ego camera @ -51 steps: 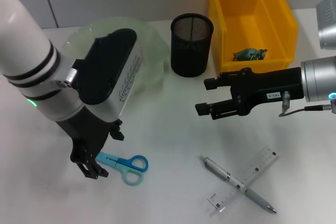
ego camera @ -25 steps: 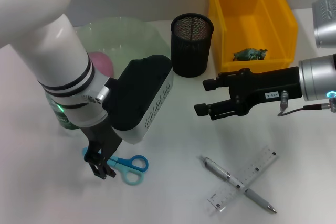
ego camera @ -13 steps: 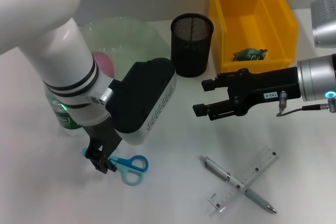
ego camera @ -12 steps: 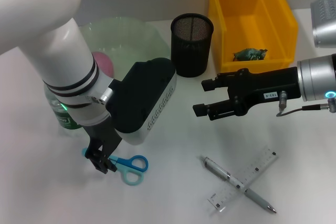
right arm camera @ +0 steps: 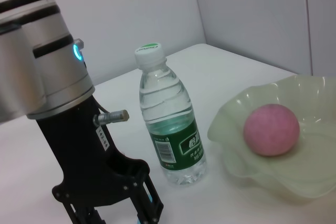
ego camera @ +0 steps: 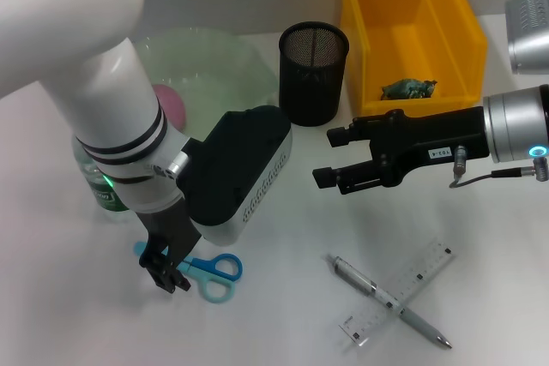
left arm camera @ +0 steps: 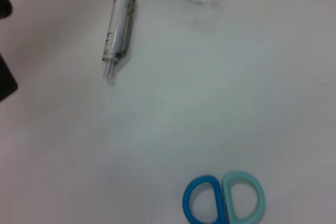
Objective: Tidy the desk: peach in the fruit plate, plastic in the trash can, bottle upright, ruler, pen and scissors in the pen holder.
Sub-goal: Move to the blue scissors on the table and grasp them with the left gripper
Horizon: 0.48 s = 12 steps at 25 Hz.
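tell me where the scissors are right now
In the head view the scissors lie flat on the table's near left, their blades under the left gripper, left of the pen.

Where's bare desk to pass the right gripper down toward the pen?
Bare desk lies between the scissors and the pen, below the right gripper. Crowded: the ruler crosses the pen; the left gripper sits at the scissors.

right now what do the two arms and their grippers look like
The left arm is a thick white tube with black rings and a small green light, ending in a black and white wrist block and a black left gripper. The right arm is silver metal with a blue light ring and a thin cable; its right gripper is black with a small white label.
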{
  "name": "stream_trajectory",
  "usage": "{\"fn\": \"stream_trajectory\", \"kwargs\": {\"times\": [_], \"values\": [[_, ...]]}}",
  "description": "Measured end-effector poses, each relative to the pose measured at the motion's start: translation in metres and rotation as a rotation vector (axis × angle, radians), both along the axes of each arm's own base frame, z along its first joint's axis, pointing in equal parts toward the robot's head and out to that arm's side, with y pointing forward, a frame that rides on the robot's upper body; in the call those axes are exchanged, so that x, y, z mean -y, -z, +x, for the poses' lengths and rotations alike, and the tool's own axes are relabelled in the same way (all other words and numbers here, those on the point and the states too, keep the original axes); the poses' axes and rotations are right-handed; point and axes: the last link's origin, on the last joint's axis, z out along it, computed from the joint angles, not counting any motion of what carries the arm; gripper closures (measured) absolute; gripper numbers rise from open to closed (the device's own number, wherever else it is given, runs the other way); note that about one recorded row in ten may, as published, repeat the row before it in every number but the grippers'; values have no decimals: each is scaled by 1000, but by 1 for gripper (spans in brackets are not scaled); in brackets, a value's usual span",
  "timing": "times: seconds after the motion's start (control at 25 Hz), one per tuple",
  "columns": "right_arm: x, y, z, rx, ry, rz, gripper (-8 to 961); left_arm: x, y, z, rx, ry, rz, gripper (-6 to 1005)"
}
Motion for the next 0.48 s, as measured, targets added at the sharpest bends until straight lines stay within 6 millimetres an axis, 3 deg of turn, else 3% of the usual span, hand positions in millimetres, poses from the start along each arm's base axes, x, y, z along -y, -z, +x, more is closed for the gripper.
{"fn": "stream_trajectory", "kwargs": {"times": [0.48], "values": [[0, 1, -1, 0, -2, -1, 141, -3, 5, -9, -29, -5, 12, 321]]}}
